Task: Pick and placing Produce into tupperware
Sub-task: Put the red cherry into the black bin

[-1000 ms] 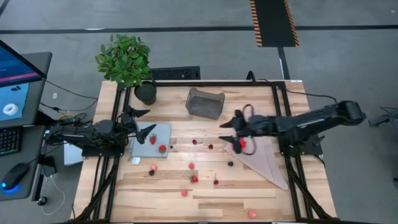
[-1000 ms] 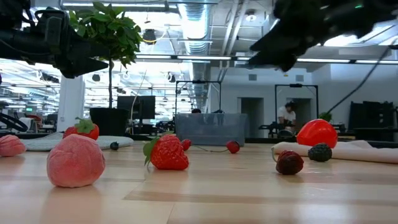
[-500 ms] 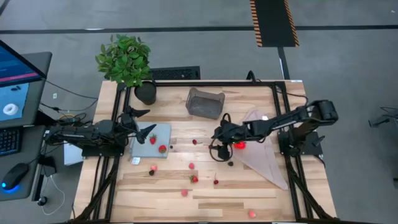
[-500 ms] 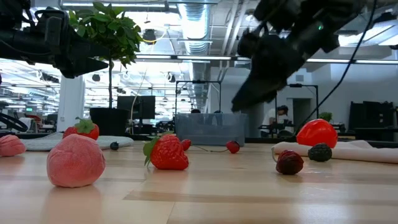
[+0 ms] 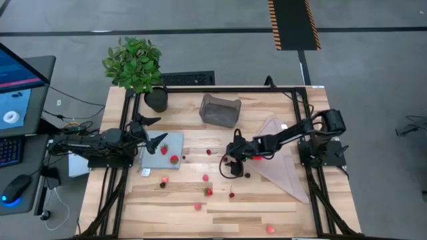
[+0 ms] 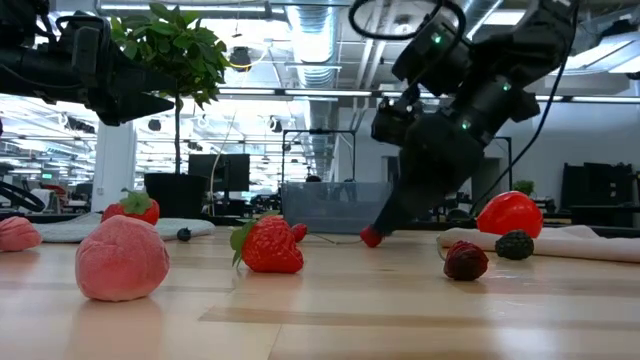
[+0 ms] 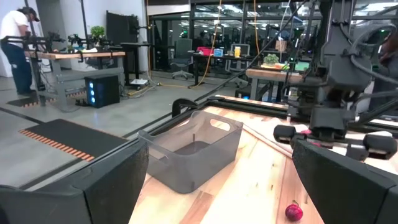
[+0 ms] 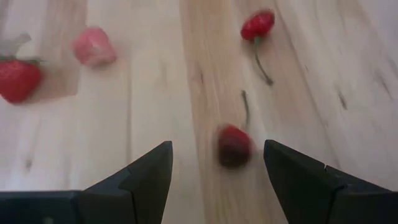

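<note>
Around my wooden table [image 5: 267, 207] lies grey floor [image 5: 200, 40]; beyond it, desks [image 7: 81, 59], ceiling ducts [image 6: 310, 40] and bright windows [image 6: 40, 110].

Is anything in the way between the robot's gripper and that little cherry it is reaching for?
Nothing visible is. The right gripper is open, pointing down at the small red cherry, which lies alone on bare wood just ahead of the fingers. The other fruit lies farther off.
</note>
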You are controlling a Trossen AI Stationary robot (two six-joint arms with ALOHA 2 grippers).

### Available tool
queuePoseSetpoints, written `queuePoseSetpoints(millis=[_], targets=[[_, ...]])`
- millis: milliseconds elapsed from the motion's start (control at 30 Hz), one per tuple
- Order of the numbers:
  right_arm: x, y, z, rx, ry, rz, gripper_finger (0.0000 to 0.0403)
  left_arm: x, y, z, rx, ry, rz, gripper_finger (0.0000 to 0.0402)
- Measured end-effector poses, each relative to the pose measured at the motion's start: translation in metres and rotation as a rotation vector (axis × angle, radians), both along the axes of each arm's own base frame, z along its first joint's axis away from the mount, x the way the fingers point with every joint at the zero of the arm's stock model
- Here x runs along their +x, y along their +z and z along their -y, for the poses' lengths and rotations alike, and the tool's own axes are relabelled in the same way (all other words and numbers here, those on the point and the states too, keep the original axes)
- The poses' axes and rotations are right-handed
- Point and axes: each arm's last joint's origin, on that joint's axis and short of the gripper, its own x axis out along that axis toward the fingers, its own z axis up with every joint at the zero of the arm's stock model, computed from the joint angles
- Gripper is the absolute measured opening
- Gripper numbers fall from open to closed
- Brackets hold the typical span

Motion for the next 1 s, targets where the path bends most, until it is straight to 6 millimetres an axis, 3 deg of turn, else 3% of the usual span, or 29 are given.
queuePoseSetpoints(millis=[233, 733, 1000], targets=[[0.0043, -0.0076, 0.0009, 0.014, -0.027, 0.009, 0.0276, 0.0, 0.0, 0.0, 0.0, 0.0, 0.0, 0.0385], [0.0085, -0.0046, -0.0032, 0.064, -0.058, 0.066, 0.0274, 0.0, 0.0, 0.0, 0.0, 0.0, 0.0, 0.0385], [0.0073, -0.007, -0.0051, 0.068, -0.065, 0.048, 0.0225, 0.0, 0.0001, 0.0, 0.0, 0.0, 0.0, 0.0385]])
